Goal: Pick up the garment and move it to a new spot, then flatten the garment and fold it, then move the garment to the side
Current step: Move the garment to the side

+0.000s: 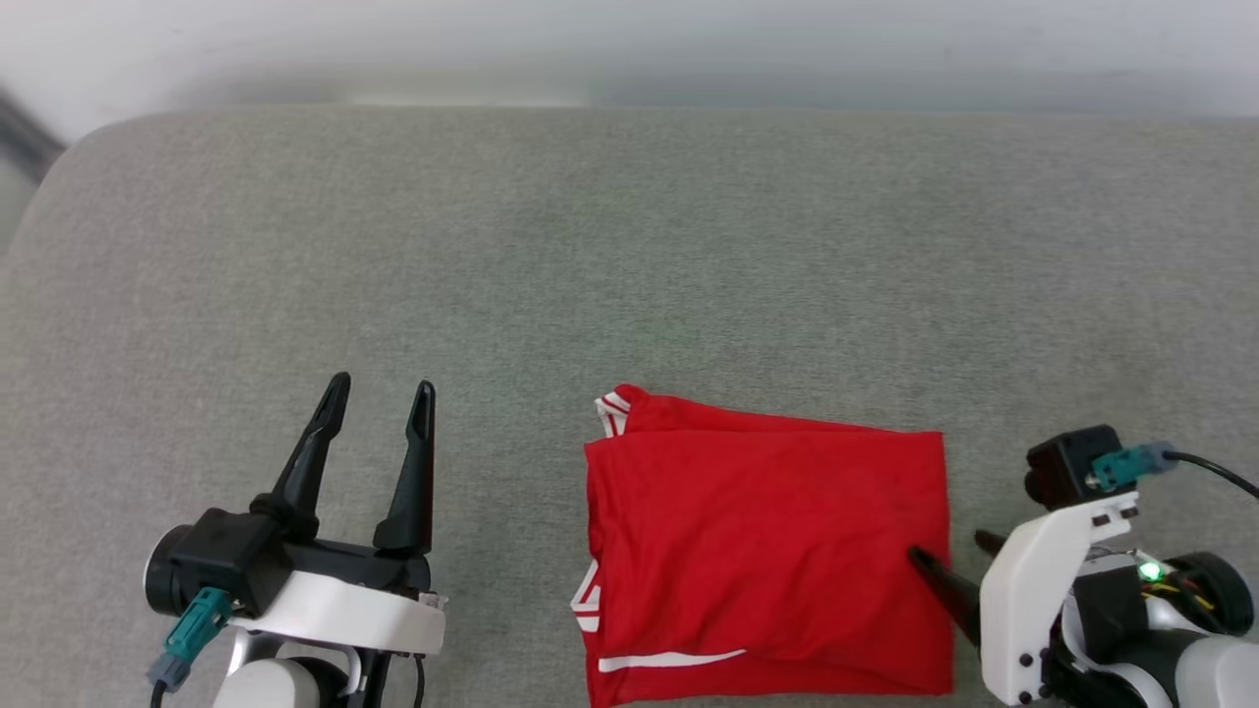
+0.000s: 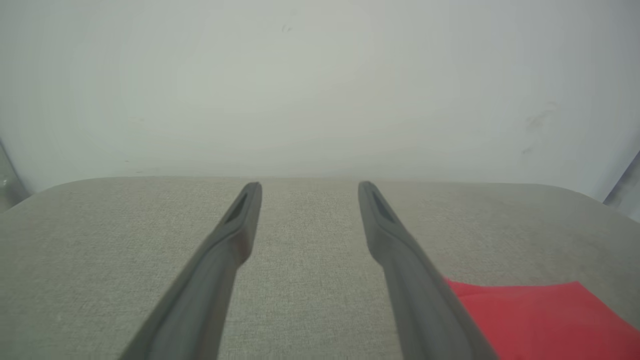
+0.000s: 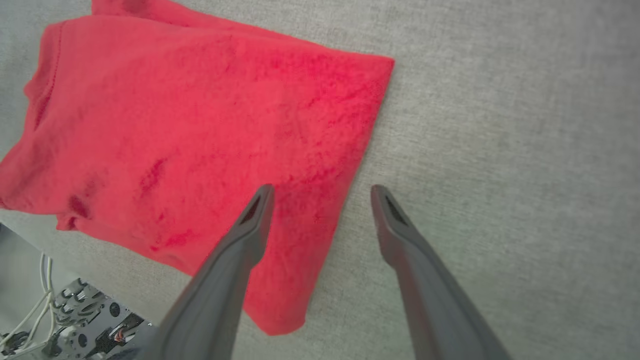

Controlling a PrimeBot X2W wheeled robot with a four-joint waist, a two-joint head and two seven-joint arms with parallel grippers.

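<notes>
Your head view: overhead, facing down. Left wrist: low, level toward the wall (image 2: 320, 75). Right wrist: close, downward. All share the garment (image 1: 767, 551).

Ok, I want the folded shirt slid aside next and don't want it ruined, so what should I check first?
1. Shirt folded flat: ok.
2. Fold edges squared: not ok, a layer pokes out at the far left corner.
3. Right gripper open, astride the shirt's right edge: ok.
4. Left gripper open, apart from the shirt: ok.
5. Right fingers touching the cloth: cannot tell.
</notes>
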